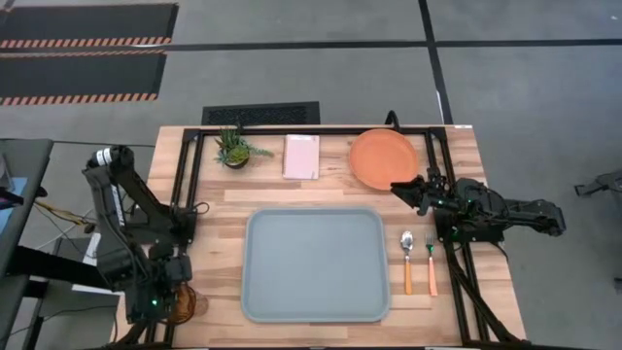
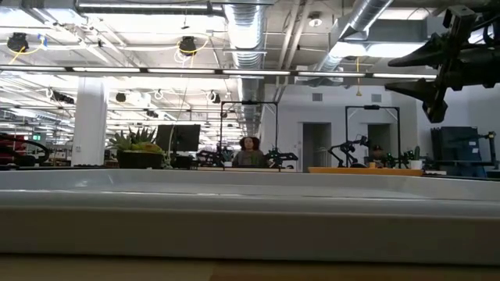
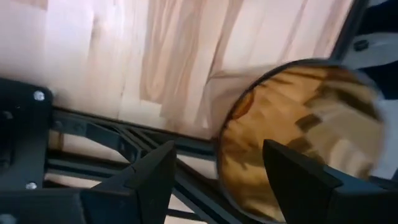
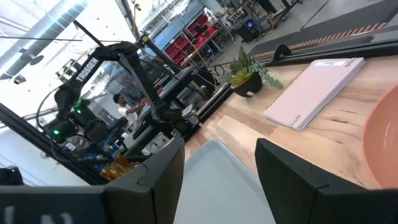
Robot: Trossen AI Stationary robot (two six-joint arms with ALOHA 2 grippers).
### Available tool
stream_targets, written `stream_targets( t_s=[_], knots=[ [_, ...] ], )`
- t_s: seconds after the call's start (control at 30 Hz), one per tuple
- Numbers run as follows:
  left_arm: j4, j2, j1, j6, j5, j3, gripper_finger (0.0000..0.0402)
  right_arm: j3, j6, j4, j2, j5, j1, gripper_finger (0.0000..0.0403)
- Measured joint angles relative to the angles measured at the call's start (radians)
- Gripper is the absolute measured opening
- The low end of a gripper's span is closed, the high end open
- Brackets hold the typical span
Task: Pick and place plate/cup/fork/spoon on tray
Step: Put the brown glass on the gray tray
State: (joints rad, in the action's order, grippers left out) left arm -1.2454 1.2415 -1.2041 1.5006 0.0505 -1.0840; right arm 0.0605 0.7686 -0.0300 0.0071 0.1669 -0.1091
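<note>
Two grippers, and we see each set wide: left gripper (image 1: 167, 297) above the cup (image 1: 183, 303), right gripper (image 1: 406, 191) beside the plate (image 1: 383, 158), tray (image 1: 315, 264) bare between them.

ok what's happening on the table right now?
Table-setting run, nothing loaded yet: the tray holds nothing. The left gripper is at the cup near the table's front-left corner, fingers open. The right gripper is open by the plate at the back. Fork and spoon lie right of the tray.
</note>
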Motion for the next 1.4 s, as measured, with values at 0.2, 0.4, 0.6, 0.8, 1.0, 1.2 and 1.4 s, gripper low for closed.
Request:
stream_targets(
  t_s=[0.2, 0.4, 0.6, 0.8, 1.0, 1.2, 1.4],
  knots=[
    [0.04, 0.0, 0.0, 0.022, -0.073, 0.077, 0.022, 0.0, 0.018, -0.001, 0.0, 0.0, 0.0, 0.0221],
    [0.062, -0.006, 0.0, 0.063, -0.08, 0.082, 0.0123, 0.0, 0.018, -0.013, 0.0, 0.0, 0.0, 0.0221],
    [0.059, -0.006, 0.022, 0.179, -0.054, 0.082, 0.001, 0.0, 0.02, -0.023, 0.0, 0.0, 0.0, 0.0221],
    [0.054, -0.005, 0.105, 0.353, -0.096, 0.054, 0.0002, 0.0, 0.031, -0.023, 0.0, -0.001, 0.0, 0.0221],
    [-0.02, -0.005, 0.2, 0.546, -0.09, -0.086, 0.0001, 0.0, 0.044, -0.023, 0.0, -0.001, 0.0, 0.0221],
    [-0.226, -0.005, 0.343, 0.659, -0.028, -0.243, 0.0001, 0.0, 0.039, -0.023, 0.0, -0.001, 0.0, 0.0221],
    [-0.296, 0.003, 0.572, 0.485, 0.109, -0.294, 0.0, 0.0, 0.038, -0.024, 0.0, -0.001, 0.0, 0.0221]
  ],
)
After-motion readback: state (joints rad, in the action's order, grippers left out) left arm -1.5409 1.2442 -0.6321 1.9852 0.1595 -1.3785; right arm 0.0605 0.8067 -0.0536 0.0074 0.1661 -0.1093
